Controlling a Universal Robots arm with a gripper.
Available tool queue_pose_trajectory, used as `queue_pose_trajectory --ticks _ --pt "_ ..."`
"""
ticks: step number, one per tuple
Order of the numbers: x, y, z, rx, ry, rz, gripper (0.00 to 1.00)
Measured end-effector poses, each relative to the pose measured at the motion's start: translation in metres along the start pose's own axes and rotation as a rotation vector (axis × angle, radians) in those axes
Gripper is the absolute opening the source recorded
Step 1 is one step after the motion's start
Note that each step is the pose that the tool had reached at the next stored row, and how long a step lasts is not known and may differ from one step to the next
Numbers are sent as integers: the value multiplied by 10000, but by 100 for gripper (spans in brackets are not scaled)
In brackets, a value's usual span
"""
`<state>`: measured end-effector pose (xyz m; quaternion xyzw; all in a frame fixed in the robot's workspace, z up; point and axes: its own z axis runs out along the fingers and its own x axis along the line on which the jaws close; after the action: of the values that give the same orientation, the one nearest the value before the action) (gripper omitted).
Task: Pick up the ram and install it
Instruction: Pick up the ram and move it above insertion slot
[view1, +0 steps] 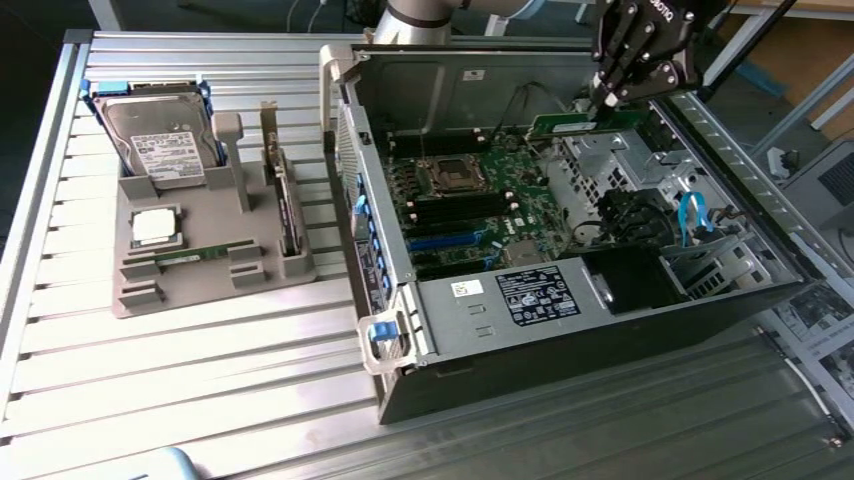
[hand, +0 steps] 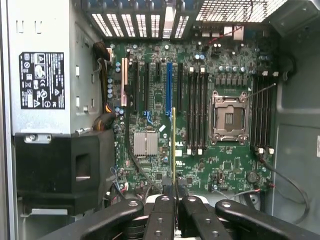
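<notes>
Gripping, exterior view: the gripper (view1: 610, 98) hangs over the uncovered computer case (view1: 747, 300), near its far wall, with the jaws pressed together on the ram (view1: 563, 125).
Ram, exterior view: one green stick, its long axis roughly level. It reaches from the fingertips toward the exterior view's left, above the motherboard (view1: 467, 205) and not touching it.
Holder, exterior view: one grey holder (view1: 140, 290) sits on the slatted table (view1: 200, 380), well apart from the gripper, at the exterior view's left of the case.
Holder contents, exterior view: one hard drive (view1: 160, 145), one square silver processor (view1: 154, 225), one more green stick (view1: 200, 254), and one upright expansion card with a metal bracket.
Ram, wrist view: the ram (hand: 173, 140) is seen edge-on as a thin line, its long axis pointing straight away from the gripper (hand: 173, 202) across the motherboard (hand: 205, 167).
Jaws, wrist view: the gap is barely wider than the stick, and the black fingers (hand: 162, 210) pinch its near end from both sides.
Board, wrist view: one bare processor socket (hand: 229, 117), with two banks of black memory slots (hand: 197, 110), one on each side of it.
</notes>
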<state>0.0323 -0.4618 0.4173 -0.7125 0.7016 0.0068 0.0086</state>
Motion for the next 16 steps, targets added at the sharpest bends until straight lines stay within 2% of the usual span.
queue_pose_trajectory --ticks 16 --pt "5 -343 1 0 0 -1 12"
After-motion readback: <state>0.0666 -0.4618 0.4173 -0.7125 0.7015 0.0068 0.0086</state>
